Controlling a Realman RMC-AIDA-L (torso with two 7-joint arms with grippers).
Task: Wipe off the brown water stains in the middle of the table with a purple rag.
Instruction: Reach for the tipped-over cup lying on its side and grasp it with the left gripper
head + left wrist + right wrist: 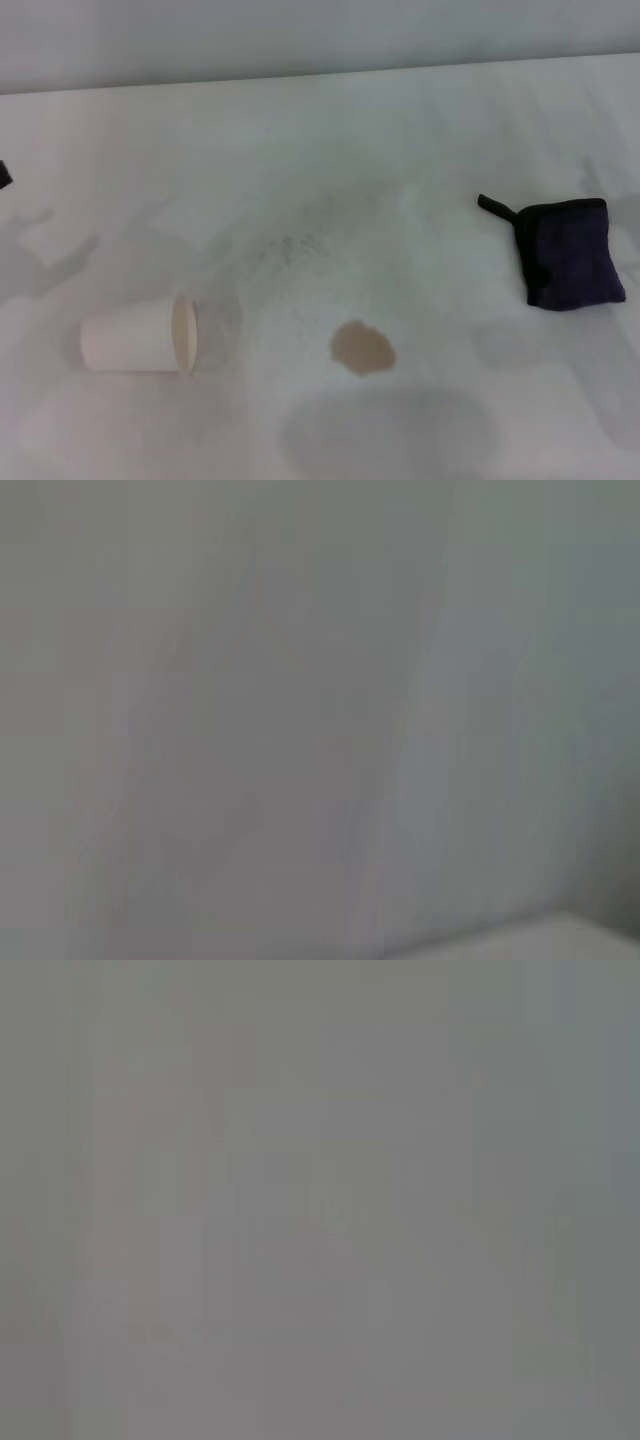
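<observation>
The brown water stain (362, 349) is a small tan blotch on the white table (330, 150), near the front middle in the head view. The purple rag (568, 252) lies folded at the right, with its black tab (497, 208) pointing left toward the middle. Rag and stain are well apart. Only the tip of the left gripper shows in the head view. It is a small dark sliver (4, 174) at the left edge. The right wrist view shows only a blank grey surface; the left one also shows a pale edge at the bottom right.
A white paper cup (138, 338) lies on its side at the front left, its mouth facing right toward the stain. Faint grey smears (290, 245) mark the tabletop behind the stain. The table's far edge (320, 72) meets a grey wall.
</observation>
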